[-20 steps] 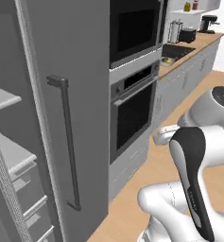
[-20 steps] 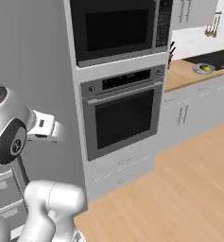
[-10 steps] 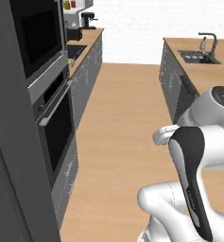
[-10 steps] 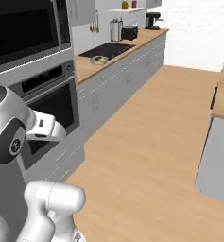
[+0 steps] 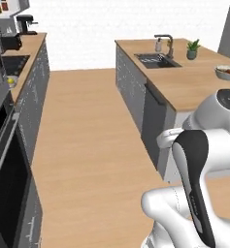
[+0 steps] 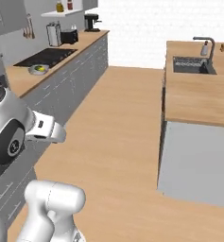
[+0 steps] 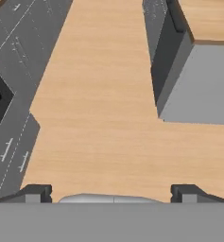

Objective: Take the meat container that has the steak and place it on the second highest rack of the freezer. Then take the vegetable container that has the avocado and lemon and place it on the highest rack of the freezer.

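End effector (image 7: 111,191): fingertips spread wide, nothing held, pointed down at bare wooden floor (image 7: 104,94).
Task containers: vegetable container on the left counter, by the cooktop; whether the bowl (image 5: 227,72) on the far right island worktop (image 5: 184,82) matters cannot be told.
Freezer: not located from here.
Direction to target: cannot be judged.
Writing: none readable.
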Controlling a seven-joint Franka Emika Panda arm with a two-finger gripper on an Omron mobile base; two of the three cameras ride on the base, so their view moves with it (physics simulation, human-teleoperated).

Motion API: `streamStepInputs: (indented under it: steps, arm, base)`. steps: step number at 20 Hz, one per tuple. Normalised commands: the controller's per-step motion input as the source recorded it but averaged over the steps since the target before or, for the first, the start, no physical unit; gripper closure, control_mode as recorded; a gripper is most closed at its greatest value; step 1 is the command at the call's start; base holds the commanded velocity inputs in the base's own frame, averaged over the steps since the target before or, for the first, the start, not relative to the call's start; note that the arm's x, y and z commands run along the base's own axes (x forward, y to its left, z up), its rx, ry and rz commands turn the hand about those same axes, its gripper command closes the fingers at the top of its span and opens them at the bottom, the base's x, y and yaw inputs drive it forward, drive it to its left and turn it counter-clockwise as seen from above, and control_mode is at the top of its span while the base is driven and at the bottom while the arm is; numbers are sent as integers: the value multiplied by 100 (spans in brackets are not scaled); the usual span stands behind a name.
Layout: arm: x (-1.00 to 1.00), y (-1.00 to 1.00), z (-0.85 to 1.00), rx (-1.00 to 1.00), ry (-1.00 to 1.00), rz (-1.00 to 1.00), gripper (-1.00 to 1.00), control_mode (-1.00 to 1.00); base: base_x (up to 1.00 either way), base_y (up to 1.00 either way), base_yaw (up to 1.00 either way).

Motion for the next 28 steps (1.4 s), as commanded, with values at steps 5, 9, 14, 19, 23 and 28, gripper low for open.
streamStepInputs:
  steps: [5,9,14,19,23,28]
  arm:
    - [0,0,0,0,0,0,-100,100]
    - [0,0,0,0,0,0,-100,100]
    - [0,0,0,0,0,0,-100,100]
    - [0,0,0,0,0,0,-100,100]
    - [0,0,0,0,0,0,-100,100]
    - [0,0,0,0,0,0,-100,100]
  base:
    - [100,24,-36]
    - [100,63,-26]
    - [100,80,-18]
    - [100,47,-7]
    - [100,-1,8]
    - [100,-1,28]
